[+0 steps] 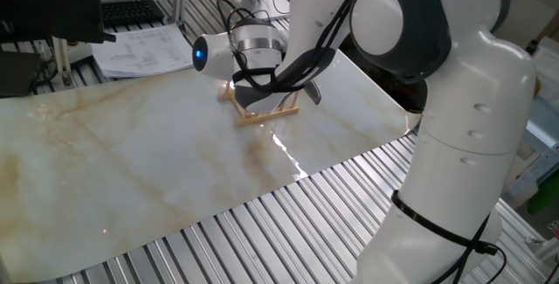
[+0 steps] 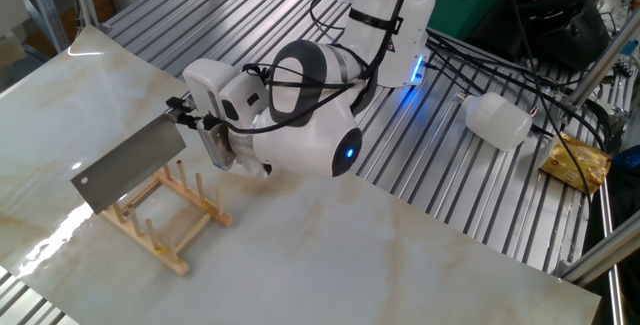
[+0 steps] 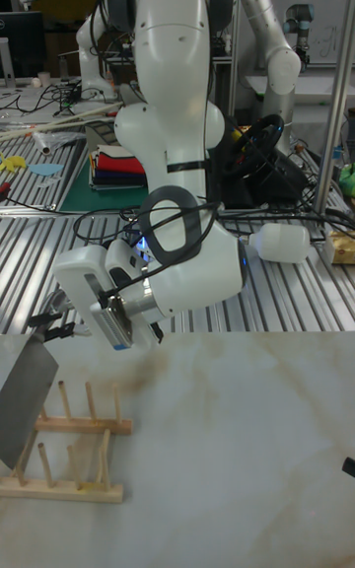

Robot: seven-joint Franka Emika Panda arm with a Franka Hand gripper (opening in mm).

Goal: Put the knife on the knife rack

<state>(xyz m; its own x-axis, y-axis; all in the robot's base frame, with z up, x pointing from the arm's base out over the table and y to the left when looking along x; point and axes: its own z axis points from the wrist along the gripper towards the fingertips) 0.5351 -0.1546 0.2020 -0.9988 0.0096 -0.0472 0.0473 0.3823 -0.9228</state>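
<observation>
The knife (image 2: 128, 168) is a cleaver with a broad dark grey blade, held tilted with its lower edge among the pegs of the knife rack (image 2: 150, 242). My gripper (image 2: 183, 112) is shut on the handle at the blade's upper right end, and the handle is hidden between the fingers. In the tall fixed view the blade (image 3: 25, 395) slants down at the left over the light-wood rack (image 3: 84, 425), with the gripper (image 3: 51, 322) just above it. In one fixed view the rack (image 1: 266, 115) shows below the arm, which hides most of the knife.
The rack stands on a marble-patterned board (image 2: 380, 255) laid over a ribbed metal table. A white cylinder (image 2: 497, 120) and a yellow packet (image 2: 578, 160) lie off the board. Papers (image 1: 140, 48) and a keyboard (image 1: 131, 9) sit behind it.
</observation>
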